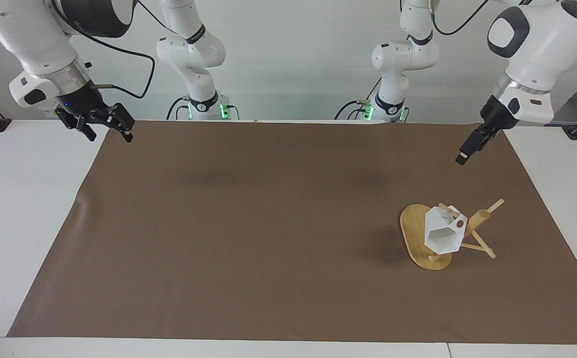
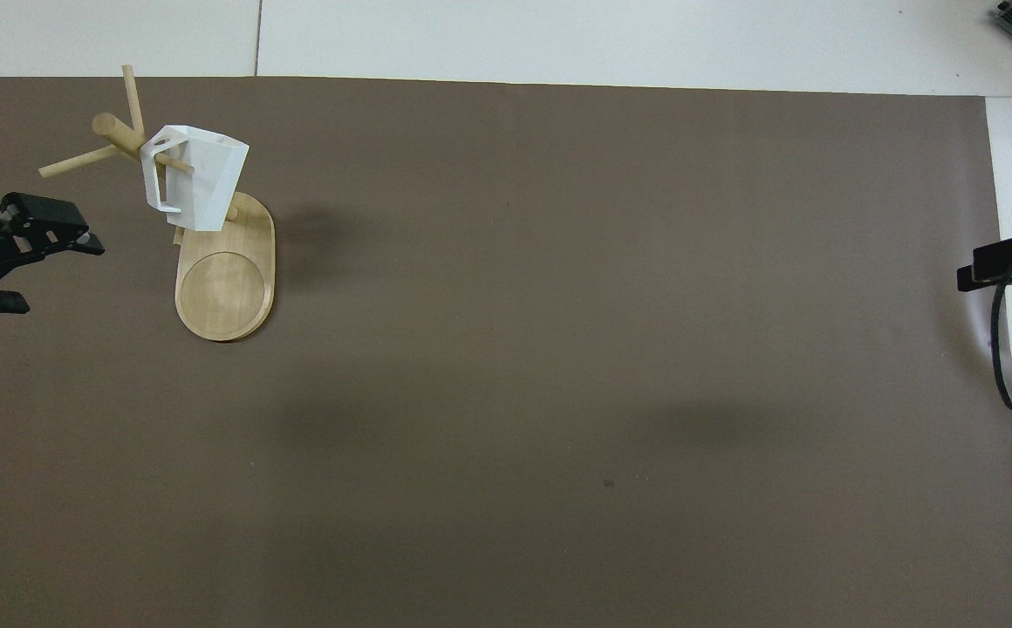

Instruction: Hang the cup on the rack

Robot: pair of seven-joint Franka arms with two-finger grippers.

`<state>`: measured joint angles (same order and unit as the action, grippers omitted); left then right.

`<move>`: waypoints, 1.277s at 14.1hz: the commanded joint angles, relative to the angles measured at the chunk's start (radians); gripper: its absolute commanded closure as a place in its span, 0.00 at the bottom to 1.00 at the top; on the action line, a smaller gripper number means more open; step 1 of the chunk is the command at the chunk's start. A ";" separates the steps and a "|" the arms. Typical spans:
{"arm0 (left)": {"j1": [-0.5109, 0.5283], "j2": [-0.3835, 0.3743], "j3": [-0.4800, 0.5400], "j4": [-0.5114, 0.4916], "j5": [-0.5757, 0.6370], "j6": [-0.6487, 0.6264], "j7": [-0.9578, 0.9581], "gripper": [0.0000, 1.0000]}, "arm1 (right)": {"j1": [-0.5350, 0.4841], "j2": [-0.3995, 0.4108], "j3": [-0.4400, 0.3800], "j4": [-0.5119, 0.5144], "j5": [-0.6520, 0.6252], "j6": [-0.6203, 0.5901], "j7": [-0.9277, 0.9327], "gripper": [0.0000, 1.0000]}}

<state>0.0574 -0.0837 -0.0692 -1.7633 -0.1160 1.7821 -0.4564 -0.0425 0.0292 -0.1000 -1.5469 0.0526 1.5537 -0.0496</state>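
Cup (image 1: 442, 233) hung on rack (image 1: 418, 238) peg at left arm's end of mat; left gripper (image 1: 467, 149) spread, empty, raised at cup's 1 o'clock in facing view; right gripper (image 1: 104, 127) open, waited over mat corner

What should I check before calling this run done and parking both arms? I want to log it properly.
1. Cup hangs by its handle on a peg: ok.
2. Rack stands upright on the mat: ok.
3. Left gripper holds nothing, apart from the cup and up over the mat: ok.
4. Right gripper open, waiting at the mat's corner: ok.
5. How firmly the cup sits on the peg: cannot tell.
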 commanded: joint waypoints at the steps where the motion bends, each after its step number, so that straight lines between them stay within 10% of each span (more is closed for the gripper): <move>1: 0.004 0.019 0.000 0.086 0.061 -0.108 0.181 0.00 | -0.002 -0.008 0.005 -0.015 -0.019 0.008 -0.013 0.00; 18: -0.051 0.026 0.019 0.249 0.114 -0.359 0.440 0.00 | -0.002 -0.008 0.005 -0.015 -0.019 0.009 -0.013 0.00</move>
<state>0.0095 -0.0600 -0.0602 -1.5346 -0.0199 1.4640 -0.0356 -0.0425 0.0292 -0.0999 -1.5470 0.0526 1.5537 -0.0496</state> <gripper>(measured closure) 0.000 0.000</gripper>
